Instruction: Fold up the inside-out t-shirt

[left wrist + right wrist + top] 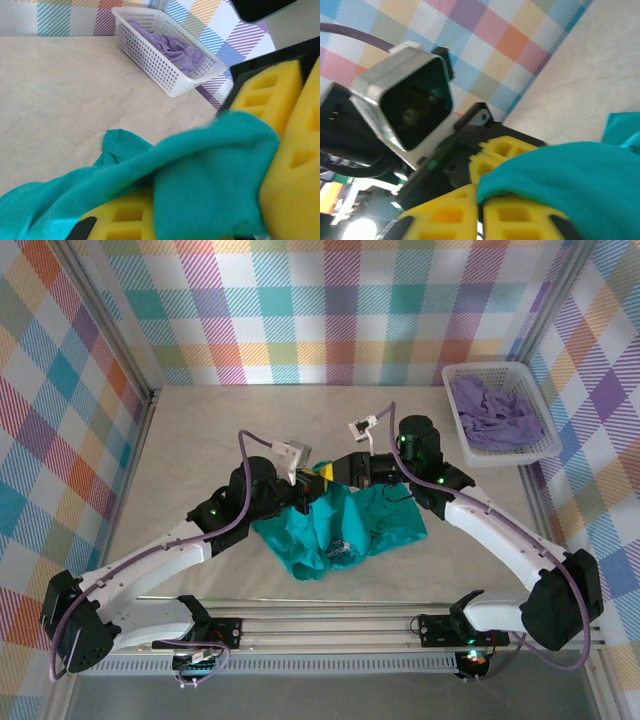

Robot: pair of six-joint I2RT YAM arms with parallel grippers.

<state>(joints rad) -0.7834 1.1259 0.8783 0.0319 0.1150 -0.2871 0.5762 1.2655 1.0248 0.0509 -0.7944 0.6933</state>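
**Top external view: two grippers meeting on one bunched edge of the teal shirt**

The teal t-shirt (345,525) is lying in a loose, crumpled heap on the table (200,440), left of the white basket (512,457) and nearer the arm bases than it, well apart from it. The basket is holding a lavender garment (490,410) that is no part of this job.

The left gripper (308,488) and the right gripper (330,472) are coming together at the heap's edge farthest from the arm bases, on the basket's left. The left wrist view is showing cloth draping over that gripper's own pad, and its jaws are clamped tight, by all appearances on a fold of the shirt. In the right wrist view the right gripper's yellow foam pads (447,217) are sitting almost together with teal cloth lying over them. Whether they are pinching it or only resting against it, I cannot tell.

The shirt is looking light, soft and completely limp. It is sagging and wrinkling wherever it is unsupported, so it is likely to follow any pull without holding a shape. The cotton is probably gripping the foam well, so slipping seems unlikely. The bigger risk is catching two layers at once. Hems, shoulder seams or sleeve ends seem the better holds, one per gripper and well apart, so the body is hanging flat. With both grippers on one bunched spot, the cloth is getting no spread.
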